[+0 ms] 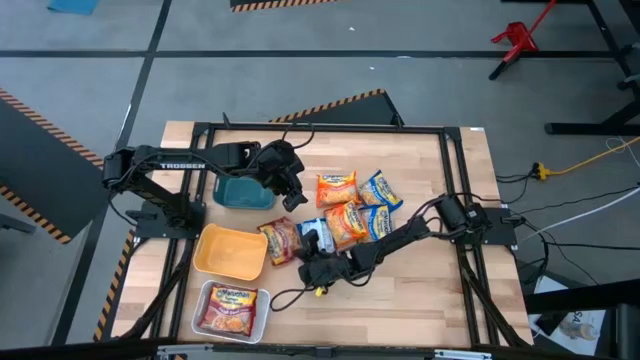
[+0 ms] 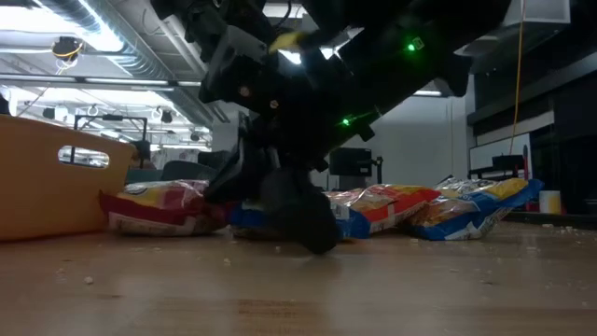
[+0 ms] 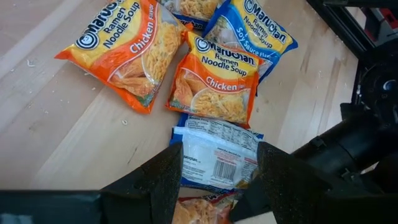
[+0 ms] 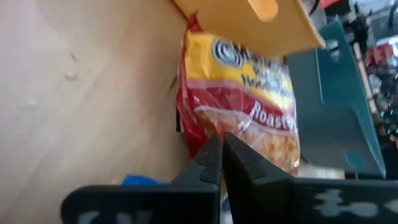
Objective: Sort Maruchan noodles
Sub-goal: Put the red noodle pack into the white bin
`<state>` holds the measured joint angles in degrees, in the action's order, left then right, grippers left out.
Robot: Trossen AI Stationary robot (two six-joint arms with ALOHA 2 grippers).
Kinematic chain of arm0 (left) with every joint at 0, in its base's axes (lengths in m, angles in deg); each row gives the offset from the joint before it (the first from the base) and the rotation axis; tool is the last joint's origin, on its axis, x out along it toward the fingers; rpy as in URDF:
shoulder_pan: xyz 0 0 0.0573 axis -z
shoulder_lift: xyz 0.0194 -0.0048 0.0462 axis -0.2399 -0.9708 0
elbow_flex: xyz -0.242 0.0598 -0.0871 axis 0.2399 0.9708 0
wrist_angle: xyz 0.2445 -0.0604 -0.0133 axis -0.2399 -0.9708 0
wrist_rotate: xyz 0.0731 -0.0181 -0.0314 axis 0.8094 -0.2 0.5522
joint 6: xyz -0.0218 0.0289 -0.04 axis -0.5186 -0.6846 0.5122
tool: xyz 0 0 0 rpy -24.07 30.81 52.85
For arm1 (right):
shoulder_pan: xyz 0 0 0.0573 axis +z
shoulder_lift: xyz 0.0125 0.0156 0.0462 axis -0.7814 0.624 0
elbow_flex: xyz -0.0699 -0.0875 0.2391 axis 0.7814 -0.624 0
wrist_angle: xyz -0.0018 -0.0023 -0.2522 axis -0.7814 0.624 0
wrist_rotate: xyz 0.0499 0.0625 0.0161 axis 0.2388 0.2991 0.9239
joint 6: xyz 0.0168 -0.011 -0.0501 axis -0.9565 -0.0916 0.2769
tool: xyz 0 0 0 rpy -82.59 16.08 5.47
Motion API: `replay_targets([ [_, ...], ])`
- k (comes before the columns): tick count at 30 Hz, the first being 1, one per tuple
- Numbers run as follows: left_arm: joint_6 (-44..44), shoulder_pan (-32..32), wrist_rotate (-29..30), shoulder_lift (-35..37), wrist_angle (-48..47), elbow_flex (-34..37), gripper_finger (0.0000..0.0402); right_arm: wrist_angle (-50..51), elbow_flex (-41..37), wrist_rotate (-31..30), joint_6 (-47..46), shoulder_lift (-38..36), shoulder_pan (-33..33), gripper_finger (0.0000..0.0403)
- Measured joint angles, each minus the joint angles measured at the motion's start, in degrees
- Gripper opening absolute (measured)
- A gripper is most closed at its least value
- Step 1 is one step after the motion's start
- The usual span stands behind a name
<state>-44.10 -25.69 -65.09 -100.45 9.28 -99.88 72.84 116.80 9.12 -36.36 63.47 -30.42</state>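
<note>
High view: white tray (image 1: 262,318) holds red packet (image 1: 231,307); yellow tray (image 1: 232,252), teal tray (image 1: 243,192).

Right gripper (image 4: 221,163), fingers together, beside the red packet (image 4: 239,109) beside the yellow tray (image 4: 273,25).

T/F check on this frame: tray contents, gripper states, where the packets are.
1. The white tray holds a red packet. True.
2. The yellow tray holds two packets. False: no packet shows in it.
3. The teal tray has no packet showing in it. True.
4. The right gripper is wide open. False: in the right wrist view its fingers are together, near the red roast-flavour packet beside the yellow tray.
5. The left gripper is open above a packet lying label-side down. True.
6. All loose packets are blue. False: orange chicken packets lie there too.
</note>
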Motion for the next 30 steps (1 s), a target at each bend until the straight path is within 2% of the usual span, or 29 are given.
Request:
replay_targets([
  [5,0.02,0.00,-0.30,0.00,0.00,0.00,0.0200,9.07,-0.40,-0.56,-5.36,-3.36,0.52,0.0000],
  [8,0.04,0.00,-1.24,0.00,0.00,0.00,0.0200,14.84,-0.32,-2.92,-9.05,-6.08,0.82,0.0000],
  [14,0.98,0.01,-1.55,0.00,0.00,0.00,0.0200,30.75,-0.28,-5.57,-14.64,-9.65,3.05,0.0000],
  [17,0.84,0.02,-1.59,0.00,0.07,0.00,0.0200,30.74,-0.23,-4.23,-14.81,-11.26,3.57,0.0001],
  [20,0.81,0.02,-1.75,0.00,0.11,0.00,0.0200,28.29,-0.23,2.28,-14.55,-12.20,3.44,0.0017],
  [22,0.79,0.02,-2.19,0.00,0.13,0.00,0.0200,26.17,-0.16,7.25,-13.53,-12.35,3.35,0.0043],
  [24,0.79,0.02,-2.70,0.00,0.12,0.00,0.0200,23.71,-0.16,9.68,-11.94,-12.21,3.30,0.0084],
  [30,0.83,0.02,-2.56,0.00,0.09,0.00,0.0200,17.93,-0.05,11.14,-9.04,-12.07,2.20,0.0262],
])
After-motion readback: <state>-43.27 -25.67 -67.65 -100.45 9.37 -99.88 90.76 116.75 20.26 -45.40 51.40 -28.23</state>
